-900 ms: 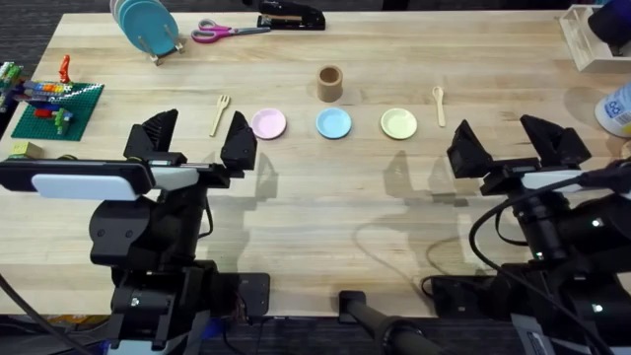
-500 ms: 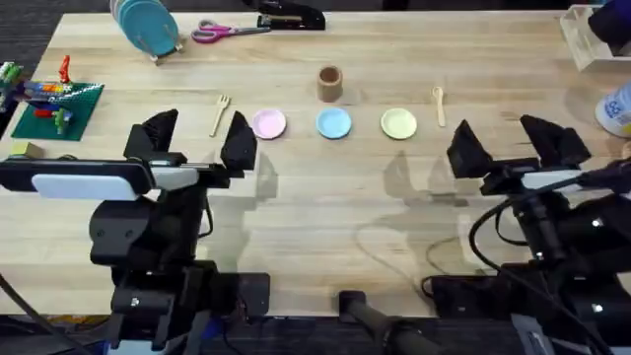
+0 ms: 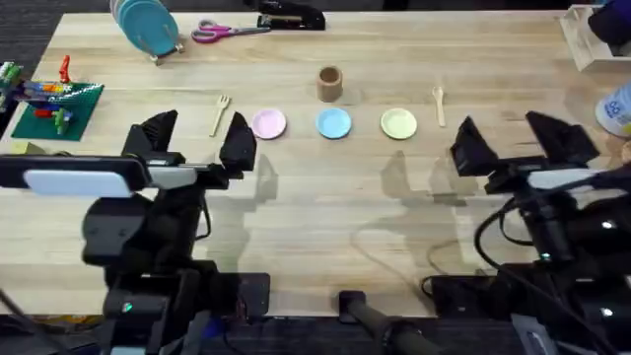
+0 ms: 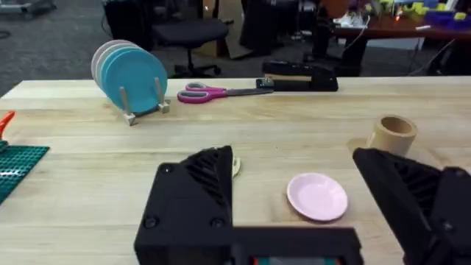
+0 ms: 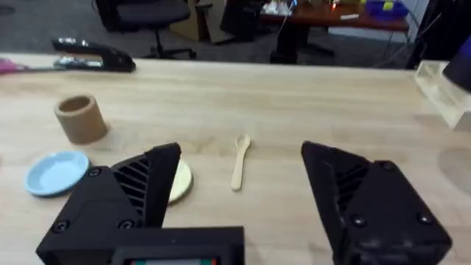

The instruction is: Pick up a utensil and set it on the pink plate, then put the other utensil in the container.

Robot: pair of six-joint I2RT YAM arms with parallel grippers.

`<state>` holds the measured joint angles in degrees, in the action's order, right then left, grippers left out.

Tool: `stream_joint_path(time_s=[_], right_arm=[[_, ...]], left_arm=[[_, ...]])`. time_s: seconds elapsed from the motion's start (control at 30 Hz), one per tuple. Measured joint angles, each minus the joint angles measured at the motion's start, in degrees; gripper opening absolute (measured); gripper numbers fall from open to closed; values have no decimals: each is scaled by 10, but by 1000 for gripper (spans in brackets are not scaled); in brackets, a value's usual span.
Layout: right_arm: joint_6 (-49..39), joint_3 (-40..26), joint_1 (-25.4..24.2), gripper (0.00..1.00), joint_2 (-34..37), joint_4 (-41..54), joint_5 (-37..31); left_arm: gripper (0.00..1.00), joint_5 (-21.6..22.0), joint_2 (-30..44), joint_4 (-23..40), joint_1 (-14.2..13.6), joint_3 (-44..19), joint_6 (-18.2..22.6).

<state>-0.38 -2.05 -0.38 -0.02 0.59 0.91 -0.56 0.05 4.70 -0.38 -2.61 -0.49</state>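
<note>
Overhead: fork [image 3: 219,113] beyond left claw [image 3: 198,140].

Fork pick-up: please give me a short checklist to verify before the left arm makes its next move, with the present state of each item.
1. Left gripper open, jaws spread and nothing between them: ok.
2. Fork lies free on the table, left of the pink plate, touching nothing: ok.
3. Pink plate has nothing on it: ok.
4. Right gripper open: ok.
5. Spoon lies free, right of the yellow-green plate: ok.
6. Container stands upright behind the blue plate: ok. Whether there is anything inside it: cannot tell.
</note>
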Motion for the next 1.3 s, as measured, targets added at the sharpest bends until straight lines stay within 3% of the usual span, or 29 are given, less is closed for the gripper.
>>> stream_joint_path(time_s=[0.17,0.37,0.9,1.3], right_arm=[[0,-59,0,999,9,7,0],[0,-152,0,998,73,75,0],[0,-476,0,998,351,376,4],[0,-615,0,998,552,516,4]], left_arm=[[994,0,0,67,0,-73,0],[994,2,29,131,0,-164,0],[994,2,319,393,0,-472,0],[992,-2,524,531,0,-645,12]])
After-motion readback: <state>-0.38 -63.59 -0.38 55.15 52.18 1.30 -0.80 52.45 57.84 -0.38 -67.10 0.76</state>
